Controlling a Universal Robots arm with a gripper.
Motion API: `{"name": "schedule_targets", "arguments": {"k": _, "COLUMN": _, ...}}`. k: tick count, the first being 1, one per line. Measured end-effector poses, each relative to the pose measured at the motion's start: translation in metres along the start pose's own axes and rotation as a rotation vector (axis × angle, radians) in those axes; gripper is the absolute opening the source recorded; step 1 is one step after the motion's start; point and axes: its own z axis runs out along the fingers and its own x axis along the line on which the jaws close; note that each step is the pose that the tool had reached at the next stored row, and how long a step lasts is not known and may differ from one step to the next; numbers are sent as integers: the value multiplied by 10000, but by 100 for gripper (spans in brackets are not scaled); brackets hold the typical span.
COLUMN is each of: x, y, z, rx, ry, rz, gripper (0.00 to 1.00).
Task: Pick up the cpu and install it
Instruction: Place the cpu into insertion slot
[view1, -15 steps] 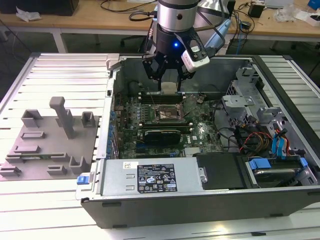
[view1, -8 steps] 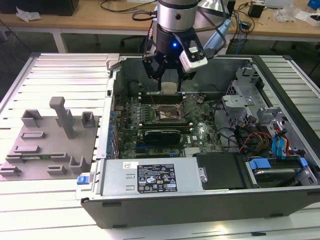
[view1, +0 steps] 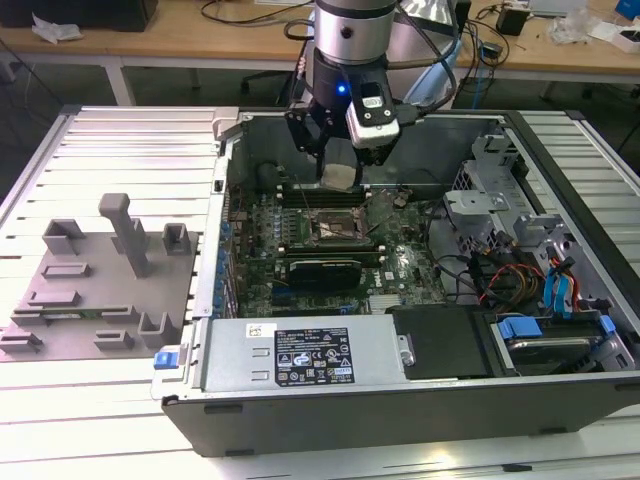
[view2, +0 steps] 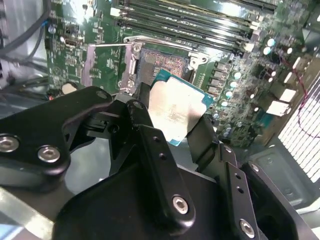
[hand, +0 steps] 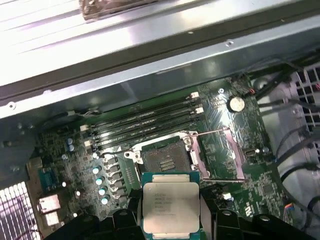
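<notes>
The hand (view1: 340, 172) is clamped on the cpu (view1: 340, 178), a finger (view2: 141, 112) pressed to each of two opposite edges, the metal lid plain in both wrist views. In the exterior view the chip hangs inside the open computer case (view1: 228, 135), at twelve o'clock of the bare socket (view1: 335, 228) and clear of it. The socket's frame (hand: 216, 155) stands swung open. A grey fixture plate (view1: 90, 290) sits at nine o'clock of the case on the worktop (view1: 130, 140).

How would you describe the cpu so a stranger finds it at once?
Look inside the open computer case, above the green motherboard. The hand holds the cpu near the empty socket: the only thin square with a shiny silver top.
</notes>
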Motion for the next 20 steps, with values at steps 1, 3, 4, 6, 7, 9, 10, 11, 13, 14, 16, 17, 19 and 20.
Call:
{"name": "schedule_targets", "arguments": {"k": 1, "x": 0, "y": 0, "z": 0, "rx": 4, "ry": -9, "rz": 199, "gripper": 55}}
{"name": "schedule_targets", "arguments": {"k": 3, "x": 0, "y": 0, "z": 1, "rx": 12, "ry": -31, "rz": 709, "gripper": 55}}
{"name": "schedule_targets", "arguments": {"k": 4, "x": 0, "y": 0, "z": 2, "rx": 15, "ry": -39, "rz": 870, "gripper": 55}}
{"name": "schedule_targets", "arguments": {"k": 6, "x": 0, "y": 0, "z": 3, "rx": 23, "ry": -60, "rz": 1328, "gripper": 55}}
{"name": "schedule_targets", "arguments": {"k": 7, "x": 0, "y": 0, "z": 3, "rx": 27, "ry": -68, "rz": 1534, "gripper": 55}}
{"name": "schedule_targets", "arguments": {"k": 9, "x": 0, "y": 0, "z": 4, "rx": 34, "ry": -88, "rz": 1981, "gripper": 55}}
{"name": "schedule_targets", "arguments": {"k": 10, "x": 0, "y": 0, "z": 5, "rx": 41, "ry": -108, "rz": 2433, "gripper": 55}}
{"name": "schedule_targets", "arguments": {"k": 11, "x": 0, "y": 0, "z": 6, "rx": 46, "ry": -117, "rz": 2629, "gripper": 55}}
{"name": "schedule_targets", "arguments": {"k": 13, "x": 0, "y": 0, "z": 6, "rx": 52, "ry": -134, "rz": 3019, "gripper": 55}}
{"name": "schedule_targets", "arguments": {"k": 14, "x": 0, "y": 0, "z": 7, "rx": 55, "ry": -142, "rz": 3189, "gripper": 55}}
{"name": "schedule_targets", "arguments": {"k": 16, "x": 0, "y": 0, "z": 8, "rx": 66, "ry": -171, "rz": 3854, "gripper": 55}}
{"name": "schedule_targets", "arguments": {"k": 17, "x": 0, "y": 0, "z": 9, "rx": 70, "ry": -180, "rz": 4047, "gripper": 55}}
{"name": "schedule_targets", "arguments": {"k": 19, "x": 0, "y": 0, "z": 9, "rx": 76, "ry": -195, "rz": 4388, "gripper": 55}}
{"name": "schedule_targets", "arguments": {"k": 20, "x": 0, "y": 0, "z": 10, "rx": 79, "ry": -204, "rz": 4578, "gripper": 55}}
